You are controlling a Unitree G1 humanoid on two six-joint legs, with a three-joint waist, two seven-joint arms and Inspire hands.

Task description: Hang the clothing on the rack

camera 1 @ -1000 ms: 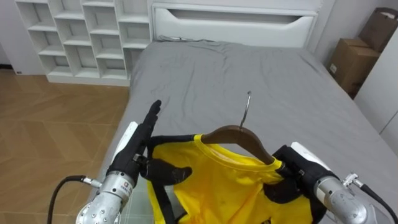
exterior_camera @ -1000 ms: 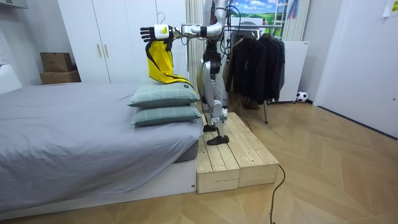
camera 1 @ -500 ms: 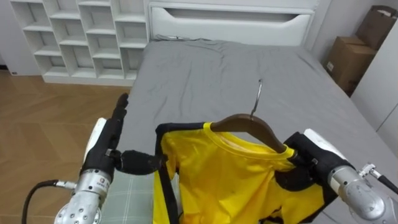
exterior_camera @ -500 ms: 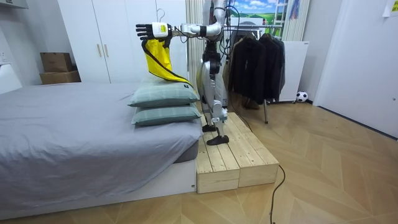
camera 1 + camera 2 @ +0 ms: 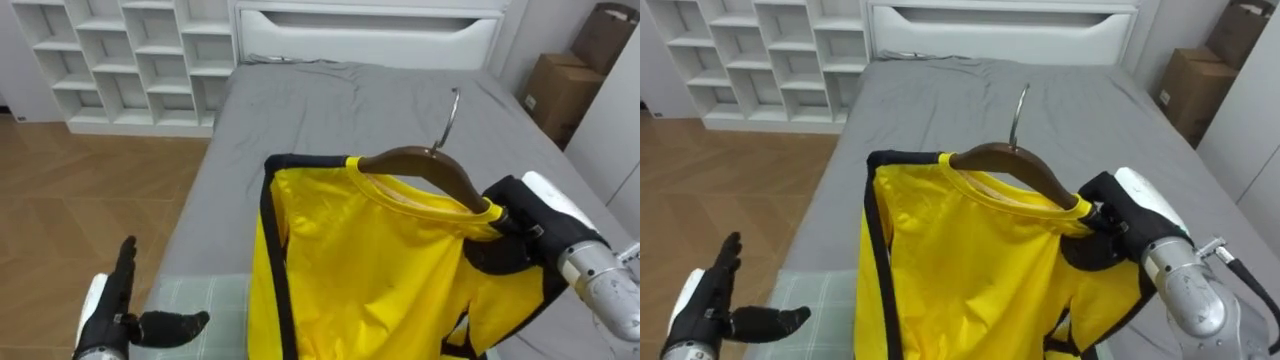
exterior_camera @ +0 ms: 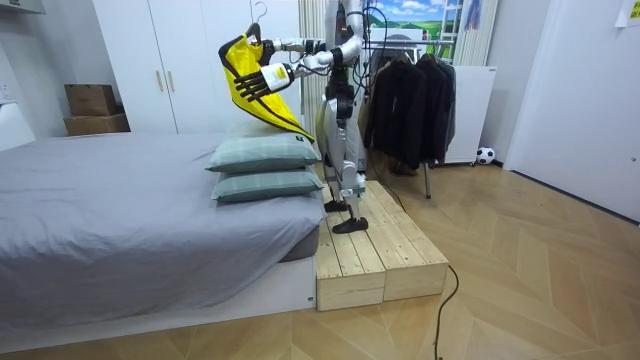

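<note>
Yellow shirt (image 5: 370,270) is up in the air on its wooden hanger (image 5: 420,165), over the pillow end of the bed (image 5: 330,110)

The right hand (image 5: 522,228) has its fingers curled tight round the hanger's right end, pinching the shirt's shoulder along with it, so the shirt hangs free below and the metal hook sticks up. The left hand (image 5: 118,318) is down low at the lower left, well apart from the shirt, fingers straight and together with the thumb out to the side, holding nothing (it's just above a green plaid pillow (image 5: 205,300)). In the room view the robot stands on a wooden platform (image 6: 375,250) by the bed, with a rack of dark jackets (image 6: 410,95) right behind it.
</note>
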